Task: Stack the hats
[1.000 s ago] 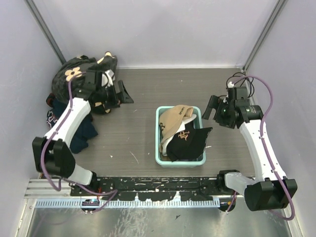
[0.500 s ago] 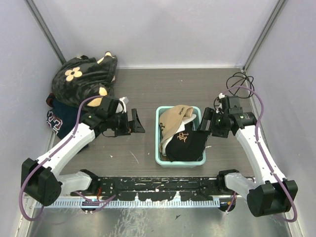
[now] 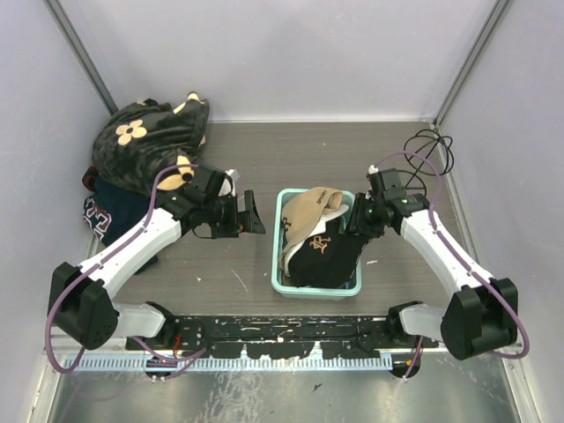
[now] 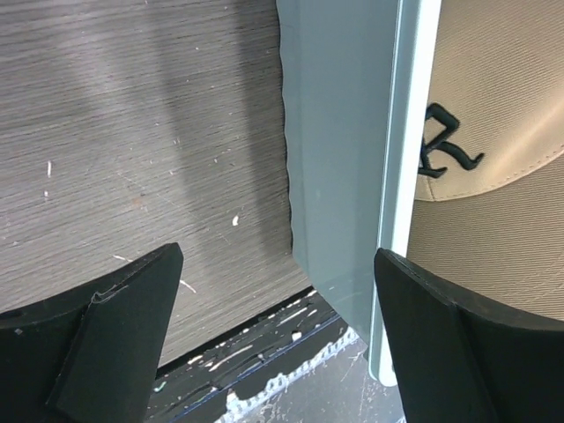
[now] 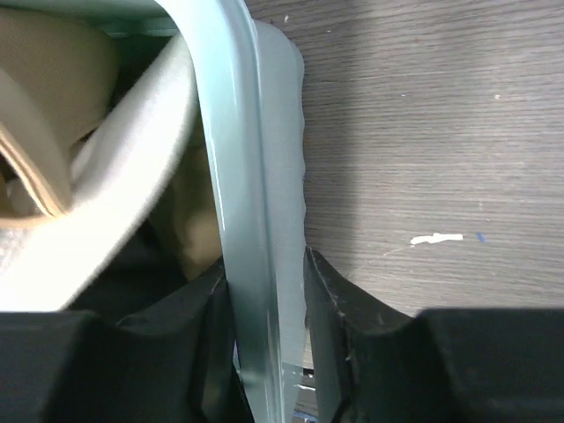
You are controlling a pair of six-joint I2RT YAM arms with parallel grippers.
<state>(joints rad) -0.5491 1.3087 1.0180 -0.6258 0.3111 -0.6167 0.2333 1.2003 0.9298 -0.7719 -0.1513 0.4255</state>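
The left tool (image 3: 253, 217) gapes wide, empty, at 10 o'clock of the teal bin (image 3: 280, 280). The tan hat (image 3: 308, 210) and black hat (image 3: 324, 256) lie piled inside it, on the bench (image 3: 291, 159). The right tool (image 3: 357, 217) pinches the bin's 2 o'clock rim.

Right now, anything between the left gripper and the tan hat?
Yes: the left wall of the teal bin. The left gripper, open, sits outside that wall; the tan hat lies inside, just past the rim. Reaching it likely means going over the rim.
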